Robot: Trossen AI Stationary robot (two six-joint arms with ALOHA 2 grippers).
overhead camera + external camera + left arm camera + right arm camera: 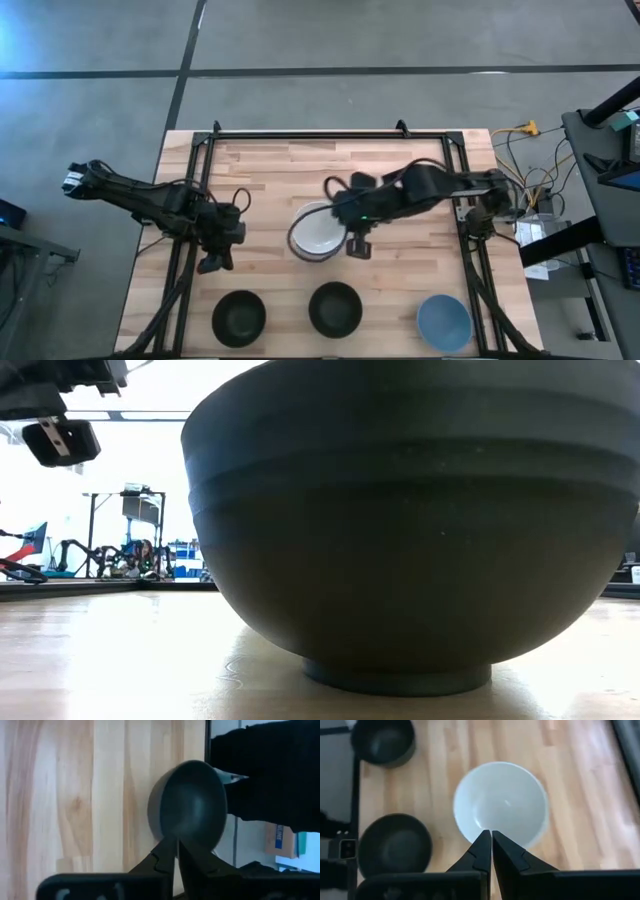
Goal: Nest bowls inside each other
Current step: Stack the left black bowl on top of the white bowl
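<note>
Closest to the low camera stands the middle black bowl [420, 520], filling most of that view and resting upright on the wooden table [270, 170]; from above it sits at the centre of the near edge [335, 308]; the left black bowl [239, 318] lies to one side of it and the blue bowl [443, 322] to the other, all three well apart in a row. Mid-table sits the white bowl [318, 232], upright; whether further bowls are nested beneath it cannot be told. Right gripper [358, 246]: positioned high above the white bowl's side, fingers [481, 851] pressed together with nothing between them; its wrist view shows the white bowl [501, 804] directly ahead. Left gripper [214, 262]: positioned near the table's left edge, above the left black bowl [189, 802]; fingers closed together, holding nothing.
</note>
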